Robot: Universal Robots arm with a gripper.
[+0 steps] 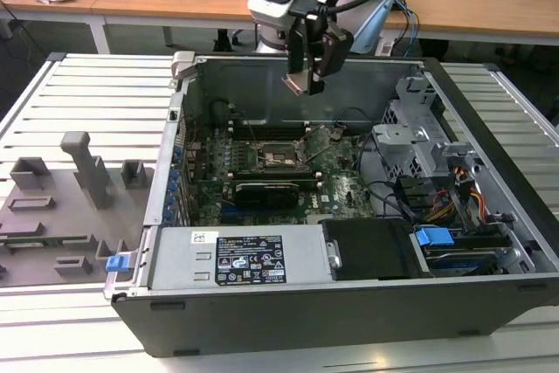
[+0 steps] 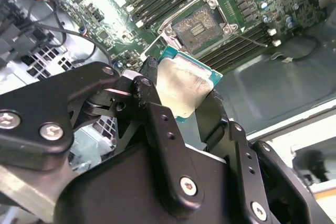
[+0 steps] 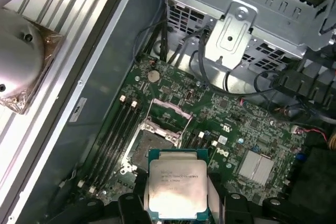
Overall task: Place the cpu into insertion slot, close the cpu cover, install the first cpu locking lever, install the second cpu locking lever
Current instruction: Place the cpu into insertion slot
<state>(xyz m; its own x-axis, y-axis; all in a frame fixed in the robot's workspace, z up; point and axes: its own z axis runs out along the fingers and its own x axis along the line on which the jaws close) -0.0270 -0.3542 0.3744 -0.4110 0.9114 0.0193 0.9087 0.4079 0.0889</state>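
Your gripper [image 1: 311, 67] is clamped on the cpu [image 3: 176, 187], w/ the fingers [image 2: 148, 77] pinching two opposite edges. The chip hangs in the air over the far part of the open PC case [image 1: 489, 294], clear of the board. In the exterior view you get only a small tilted sliver of it under the fingertips. Both wrist views show its silvery top plate w/ the green rim, but the black gripper body cuts off one edge in each. The insertion slot [image 3: 147, 145] lies below on the green motherboard [image 1: 345, 188], approx mid-case, dark centre bare. In the first wrist view the held chip overlaps one side of the slot, so that side is hidden. The cpu cover [image 3: 168, 115] stands flipped up at the slot's edge, cut-out middle visible; in the exterior view it's too small to tell from the socket frame. A grey power supply [image 1: 236, 259] fills the case's near side, hiding the board's near strip. Grey fixtures [image 1: 83, 168] stand on the slatted table [image 1: 105, 85] at the exterior view's left, partly cut off at the frame edge.
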